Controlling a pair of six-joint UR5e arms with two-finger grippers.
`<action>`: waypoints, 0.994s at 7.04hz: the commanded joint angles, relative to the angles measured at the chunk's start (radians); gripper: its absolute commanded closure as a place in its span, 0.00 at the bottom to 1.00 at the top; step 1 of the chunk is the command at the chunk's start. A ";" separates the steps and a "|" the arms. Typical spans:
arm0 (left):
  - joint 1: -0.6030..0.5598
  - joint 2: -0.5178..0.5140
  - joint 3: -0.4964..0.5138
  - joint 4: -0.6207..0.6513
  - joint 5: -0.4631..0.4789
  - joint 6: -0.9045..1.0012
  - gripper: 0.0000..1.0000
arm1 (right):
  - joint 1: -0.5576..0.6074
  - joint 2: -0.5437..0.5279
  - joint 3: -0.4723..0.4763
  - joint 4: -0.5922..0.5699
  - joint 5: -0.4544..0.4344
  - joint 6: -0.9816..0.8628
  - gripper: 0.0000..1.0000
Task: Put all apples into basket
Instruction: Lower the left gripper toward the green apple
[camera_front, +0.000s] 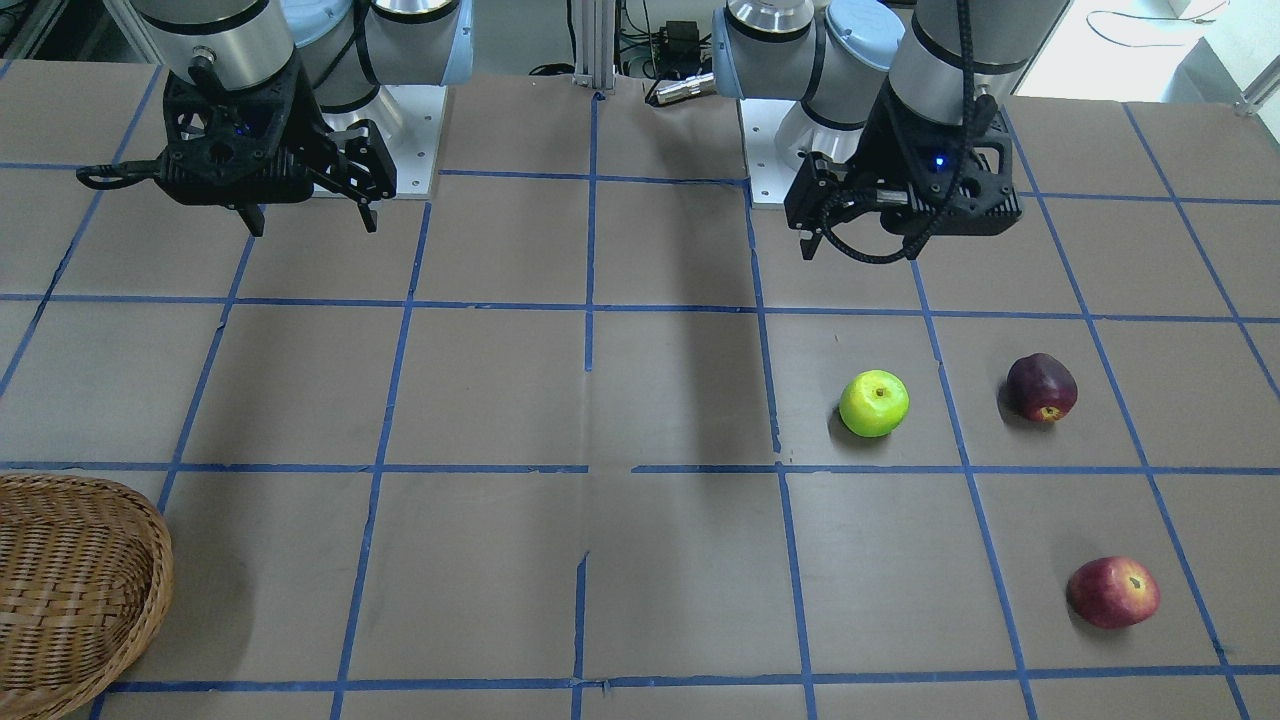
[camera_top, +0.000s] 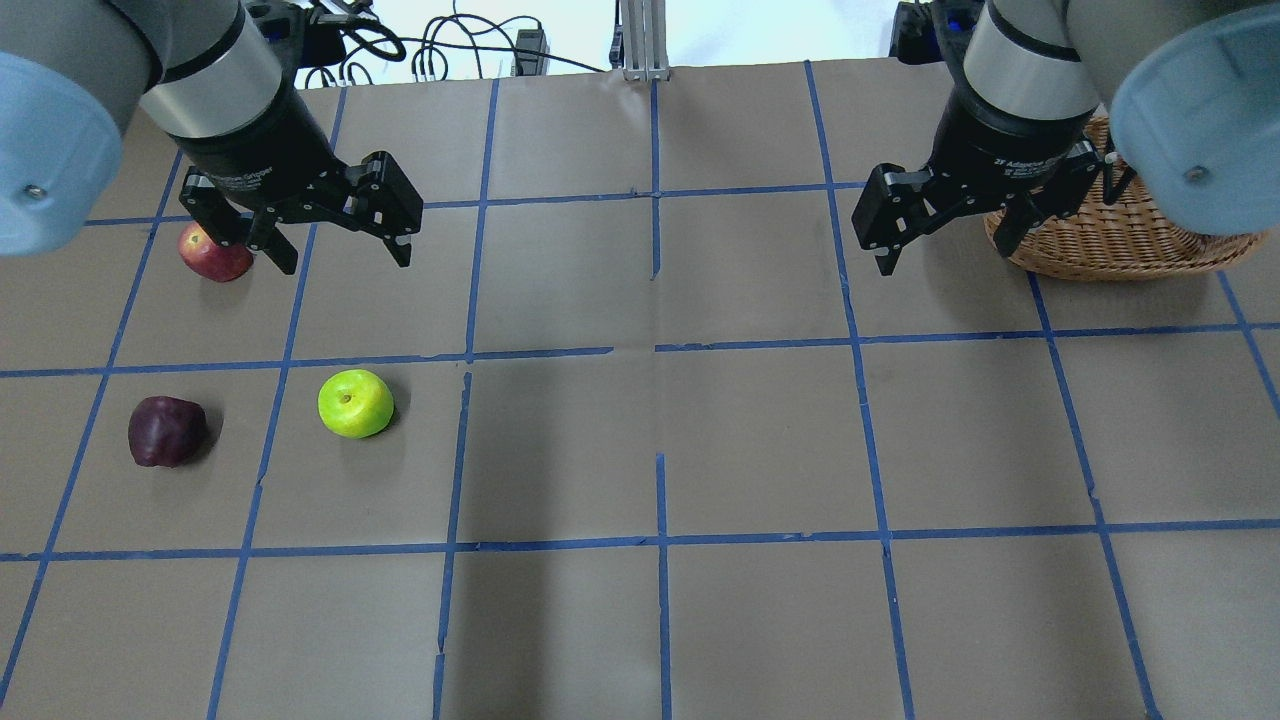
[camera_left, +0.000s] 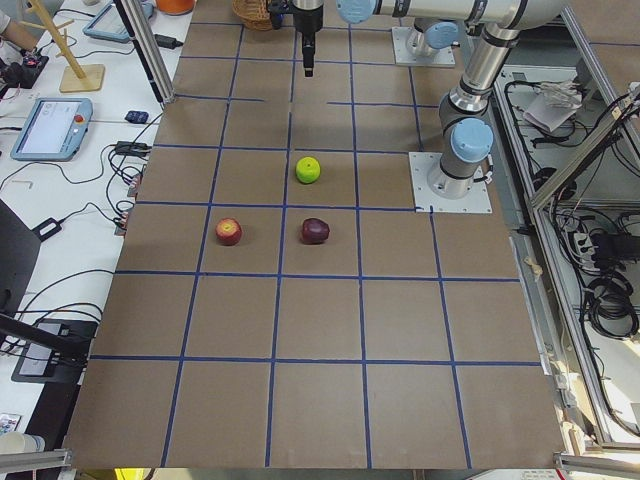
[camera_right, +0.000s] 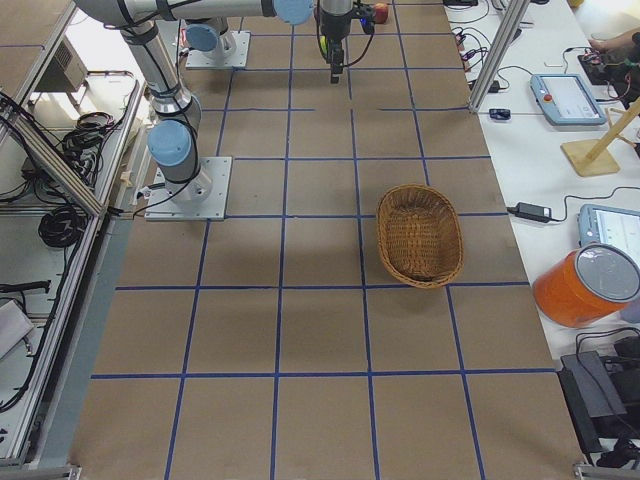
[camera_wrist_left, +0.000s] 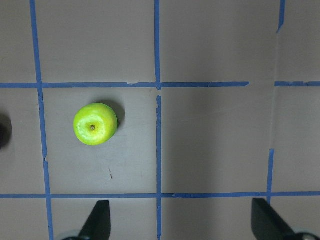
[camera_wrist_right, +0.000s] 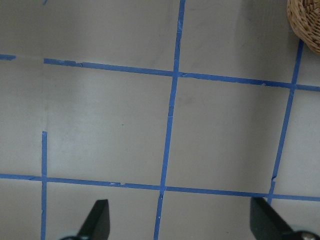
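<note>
The yellow-green apple (camera_top: 355, 403) (camera_front: 874, 403) (camera_wrist_left: 95, 124) lies on the table's left half. The maroon apple (camera_top: 166, 431) (camera_front: 1041, 387) lies to its left. The red apple (camera_top: 213, 255) (camera_front: 1113, 592) lies further out, partly behind my left gripper in the overhead view. My left gripper (camera_top: 344, 262) (camera_front: 860, 250) hangs open and empty above the table, short of the green apple. The wicker basket (camera_top: 1120, 235) (camera_front: 70, 590) (camera_right: 420, 235) stands at the far right. My right gripper (camera_top: 945, 257) (camera_front: 312, 225) is open and empty, raised beside the basket.
The table is brown with a blue tape grid. The arm base plates (camera_front: 400, 140) sit at the robot's edge. An orange container (camera_right: 590, 285) and tablets (camera_right: 565, 98) are on a side bench past the basket.
</note>
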 joint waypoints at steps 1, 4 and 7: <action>0.101 -0.109 -0.054 0.115 0.005 0.118 0.00 | 0.003 0.000 0.002 0.002 0.000 0.007 0.00; 0.184 -0.228 -0.331 0.550 0.069 0.309 0.00 | 0.000 -0.004 0.025 -0.003 0.000 0.012 0.00; 0.228 -0.308 -0.422 0.580 0.057 0.288 0.00 | -0.002 -0.004 0.025 -0.015 0.015 0.015 0.00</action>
